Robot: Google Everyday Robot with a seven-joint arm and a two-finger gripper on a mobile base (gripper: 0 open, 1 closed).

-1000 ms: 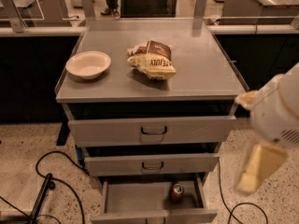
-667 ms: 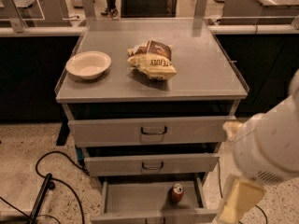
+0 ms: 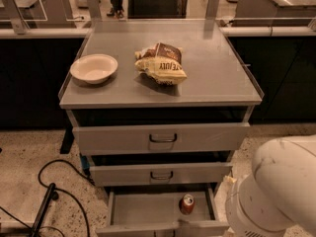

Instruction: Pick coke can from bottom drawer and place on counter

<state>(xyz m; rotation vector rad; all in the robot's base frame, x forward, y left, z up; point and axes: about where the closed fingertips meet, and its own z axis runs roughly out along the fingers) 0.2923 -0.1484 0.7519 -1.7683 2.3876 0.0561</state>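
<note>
A: Obs. 1. Where is the can?

B: The can (image 3: 187, 204) stands upright in the bottom drawer (image 3: 140, 210), at about 6 o'clock in the view. It sits toward the drawer's right end, near the front edge, and nothing touches it.

A: What is the drawer's state?

B: It is pulled out, with its floor in plain sight. The middle drawer (image 3: 123, 175) and top drawer (image 3: 116, 140) sit above it at 12 o'clock, each with a dark gap over its front.

A: And the counter?

B: The counter (image 3: 219, 70) carries two items. A pale bowl (image 3: 94, 68) sits at 9 o'clock from a crumpled yellow-brown bag (image 3: 160, 64). They are near each other but apart. The right half is bare metal.

A: Where is the gripper?

B: The gripper is outside the view, so I cannot tell whether it is spread, closed or clamped on anything. Only the arm (image 3: 279, 189) shows, as a white rounded housing at 4 to 5 o'clock, just to the right of the bottom drawer. It is at 3 o'clock from the can and clear of it.
</note>
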